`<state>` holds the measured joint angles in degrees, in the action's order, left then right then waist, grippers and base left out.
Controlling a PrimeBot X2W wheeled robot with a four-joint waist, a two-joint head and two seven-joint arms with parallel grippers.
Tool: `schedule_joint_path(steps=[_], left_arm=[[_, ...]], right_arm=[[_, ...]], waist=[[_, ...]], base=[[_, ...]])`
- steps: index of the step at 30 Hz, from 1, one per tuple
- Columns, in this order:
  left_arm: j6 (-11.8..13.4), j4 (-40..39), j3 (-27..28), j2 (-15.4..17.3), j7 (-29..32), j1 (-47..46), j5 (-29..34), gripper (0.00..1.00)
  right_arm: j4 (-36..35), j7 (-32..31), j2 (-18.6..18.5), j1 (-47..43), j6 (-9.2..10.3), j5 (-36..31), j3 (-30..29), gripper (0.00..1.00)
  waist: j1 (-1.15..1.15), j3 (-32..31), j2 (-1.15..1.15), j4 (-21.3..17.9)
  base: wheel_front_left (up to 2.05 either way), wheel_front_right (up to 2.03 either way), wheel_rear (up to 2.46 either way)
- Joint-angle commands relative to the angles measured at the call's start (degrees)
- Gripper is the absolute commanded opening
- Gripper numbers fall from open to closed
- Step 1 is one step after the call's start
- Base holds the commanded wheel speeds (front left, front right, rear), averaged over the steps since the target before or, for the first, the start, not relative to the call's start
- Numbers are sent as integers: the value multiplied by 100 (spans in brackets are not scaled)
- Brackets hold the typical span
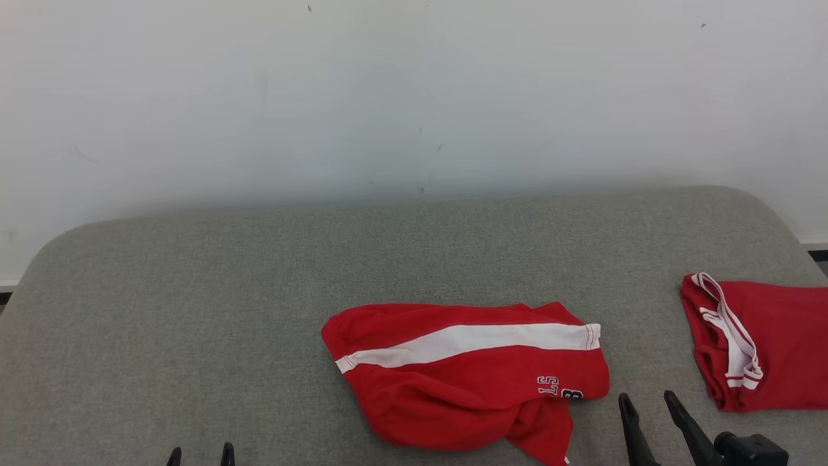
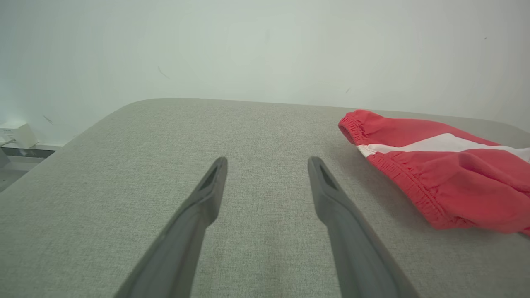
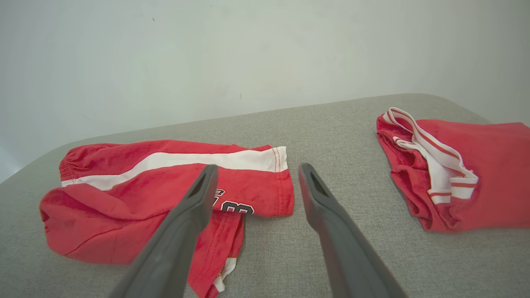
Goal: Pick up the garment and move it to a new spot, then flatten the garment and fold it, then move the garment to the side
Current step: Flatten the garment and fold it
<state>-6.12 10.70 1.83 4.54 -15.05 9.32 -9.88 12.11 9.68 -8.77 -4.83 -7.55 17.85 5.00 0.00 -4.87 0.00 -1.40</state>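
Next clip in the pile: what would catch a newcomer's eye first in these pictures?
The crumpled red shorts with a white stripe, lying near the front middle of the grey table, stand out first. A second red garment with white trim lies apart from them at the table's right edge. The right gripper, fingers apart and empty, hovers at the front between the two.

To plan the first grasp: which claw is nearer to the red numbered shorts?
Right. The right claw is just beside the numbered leg of the shorts; the left claw is farther, off their waistband end.
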Motion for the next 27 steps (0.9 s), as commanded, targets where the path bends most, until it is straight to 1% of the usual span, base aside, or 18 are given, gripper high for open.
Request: schedule_joint_path(steps=[1,13,18,21,24,25,26,27], left_arm=[[-34,31,14,-15,-15,-64,49,100],[-91,154,-5,-87,-15,-139,147,100],[-129,503,-191,-106,-16,-400,29,100],[-136,916,-454,-116,56,-751,-182,100],[-133,1297,-792,-138,405,-1238,-576,100],[-134,1426,-861,-142,568,-1399,-781,100],[-134,1426,-861,-142,568,-1399,-781,100],[-129,1542,-945,-140,699,-1560,-1005,100]], right_arm=[[16,42,15,16,15,-38,4,100],[14,66,46,59,15,-32,25,100],[-3,85,38,113,15,-16,6,100],[-22,85,20,132,15,-22,11,100],[-36,81,38,185,15,-42,37,100],[-42,78,46,212,15,-48,63,100],[-42,78,46,212,15,-48,63,100],[-40,77,52,233,15,-50,80,100]], waist=[[0,7,0,-7],[0,33,0,-17],[0,95,0,16],[0,145,0,37],[0,203,0,31],[0,229,0,13],[0,229,0,13],[0,251,0,-5]], base=[[0,0,0],[0,0,0],[0,0,0],[0,0,0],[0,0,0],[0,0,0],[0,0,0],[0,0,0]])
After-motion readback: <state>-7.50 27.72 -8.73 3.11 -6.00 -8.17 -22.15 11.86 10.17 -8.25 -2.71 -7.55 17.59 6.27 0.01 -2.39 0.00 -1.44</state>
